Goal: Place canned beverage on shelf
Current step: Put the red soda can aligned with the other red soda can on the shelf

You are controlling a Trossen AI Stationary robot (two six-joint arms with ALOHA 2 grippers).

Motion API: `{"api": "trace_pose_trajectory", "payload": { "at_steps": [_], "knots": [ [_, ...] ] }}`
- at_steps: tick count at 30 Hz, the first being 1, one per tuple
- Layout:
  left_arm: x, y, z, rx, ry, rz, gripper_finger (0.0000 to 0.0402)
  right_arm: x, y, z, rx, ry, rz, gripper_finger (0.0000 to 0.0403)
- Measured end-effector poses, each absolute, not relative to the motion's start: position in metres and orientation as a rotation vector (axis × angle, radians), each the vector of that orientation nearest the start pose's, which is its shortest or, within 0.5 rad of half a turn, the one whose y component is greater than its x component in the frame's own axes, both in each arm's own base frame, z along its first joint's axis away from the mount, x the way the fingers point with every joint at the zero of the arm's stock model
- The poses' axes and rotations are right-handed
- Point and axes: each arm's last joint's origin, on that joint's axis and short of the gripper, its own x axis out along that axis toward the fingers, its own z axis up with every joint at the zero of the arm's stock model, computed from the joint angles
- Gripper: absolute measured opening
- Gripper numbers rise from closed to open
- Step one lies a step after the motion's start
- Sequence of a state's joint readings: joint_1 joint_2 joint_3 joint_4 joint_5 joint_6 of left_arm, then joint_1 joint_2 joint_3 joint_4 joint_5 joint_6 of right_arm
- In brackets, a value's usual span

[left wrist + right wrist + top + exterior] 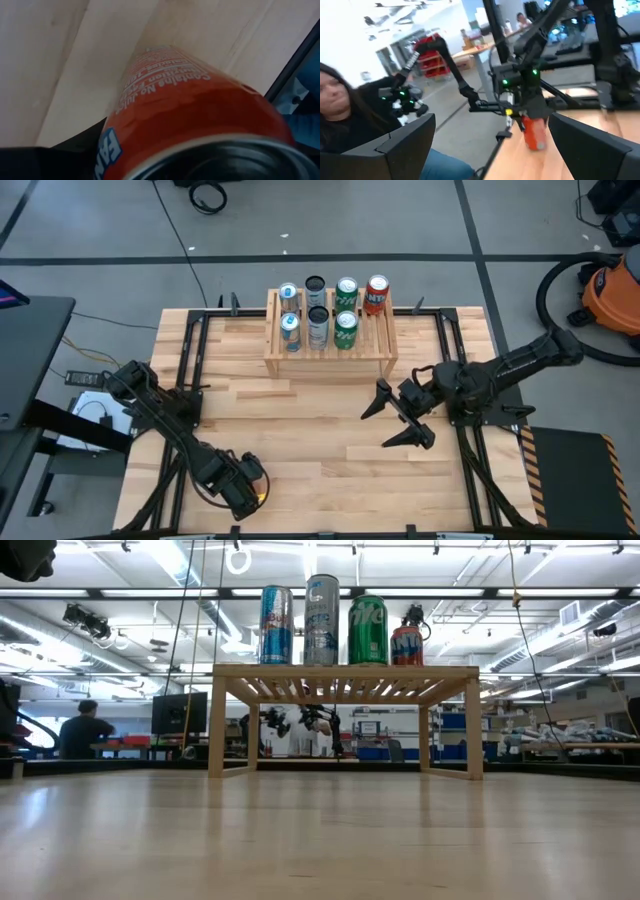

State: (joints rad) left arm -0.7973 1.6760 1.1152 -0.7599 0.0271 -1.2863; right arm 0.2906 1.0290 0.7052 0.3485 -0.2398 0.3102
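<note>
The shelf [330, 360] sits at the upper middle of the table [300, 440] in the high view. On its slats stand seven cans in two rows: a blue can [289, 292], a dark-topped can [315, 286], a green can [347, 288] and a red can [376, 294] in the back row, and a second blue can [290, 330], a silver can [319, 326] and a second green can [345, 328] in front. The front-row slot at the right end is bare. From table height, four cans show above the shelf top [345, 670], at the upper middle of that frame.

At the lower left of the high view, the left gripper [243, 483] is clamped on an orange can [200, 120] near the table's near edge. The right wrist view shows that can [536, 131] upright on the wood, low and right of centre, under the left gripper [520, 107].

The right gripper [395, 420] hovers right of centre in the high view, below the shelf's right end, its fingers [378, 400] spread wide and holding nothing.
</note>
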Motion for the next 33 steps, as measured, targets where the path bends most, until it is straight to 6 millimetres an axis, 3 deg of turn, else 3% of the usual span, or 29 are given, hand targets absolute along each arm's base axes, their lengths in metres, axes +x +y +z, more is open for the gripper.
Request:
{"api": "trace_pose_trajectory", "payload": {
  "at_steps": [5, 14, 23, 33],
  "knots": [
    [0.221, -0.218, 0.193, -0.545, 1.427, 0.188, 0.0312, 0.224, 0.083, 0.300, 0.284, 0.112, 0.437, 0.0398],
    [0.232, -0.208, 0.194, -0.517, 1.411, 0.171, 0.0312, 0.257, 0.103, 0.270, 0.223, 0.115, 0.478, 0.0396],
    [0.246, -0.204, 0.212, -0.487, 1.369, 0.125, 0.0312, 0.275, 0.113, 0.258, 0.232, 0.021, 0.597, 0.0399],
    [0.260, -0.195, 0.228, -0.442, 1.299, 0.142, 0.0312, 0.289, 0.116, 0.240, 0.255, 0.026, 0.593, 0.0400]
  ]
}}
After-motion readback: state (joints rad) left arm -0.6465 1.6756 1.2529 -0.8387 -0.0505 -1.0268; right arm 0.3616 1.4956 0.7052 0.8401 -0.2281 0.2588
